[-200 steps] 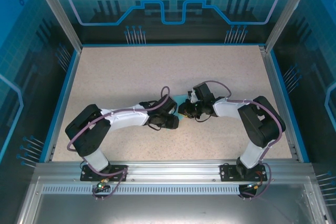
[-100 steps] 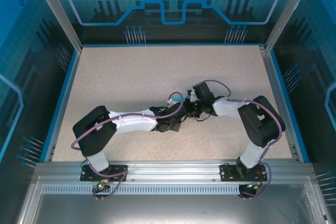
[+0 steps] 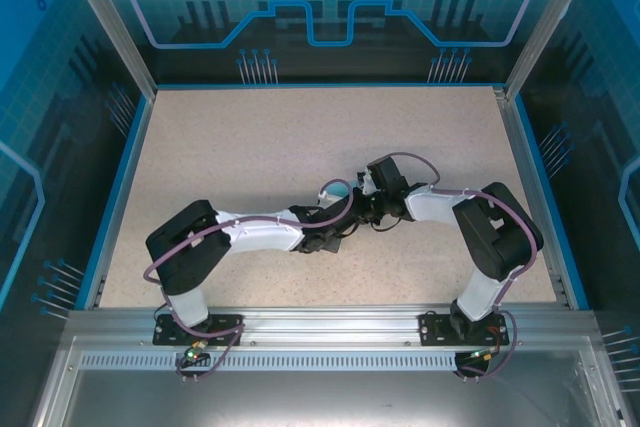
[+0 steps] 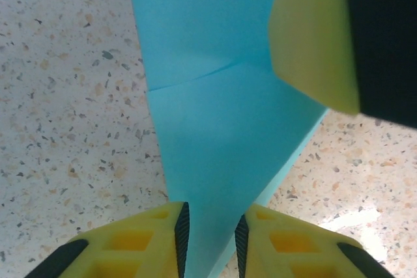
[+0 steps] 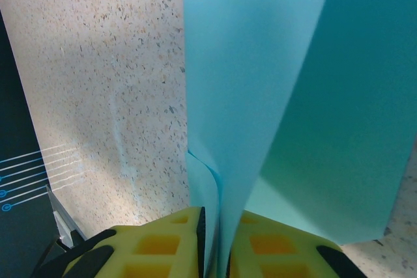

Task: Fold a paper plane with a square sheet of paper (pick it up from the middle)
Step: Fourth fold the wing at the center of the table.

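Speckled desk point(image 3: 250, 147) underneath. At its middle, where both arms meet: folded light-cyan sheet of paper point(image 4: 215, 135). Right gripper point(image 5: 214, 222) clenched on a folded edge of that sheet. Left gripper point(image 4: 210, 226) straddling another edge, jaws narrowly apart; clamped or not, cannot tell.

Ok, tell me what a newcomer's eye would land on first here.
The bright light-blue paper stands out most, folded and pinched between the right fingers above the speckled table. Next, the left fingers sit either side of its narrow lower end, with a gap between them. From above, the left arm and right arm meet at the middle of the table.
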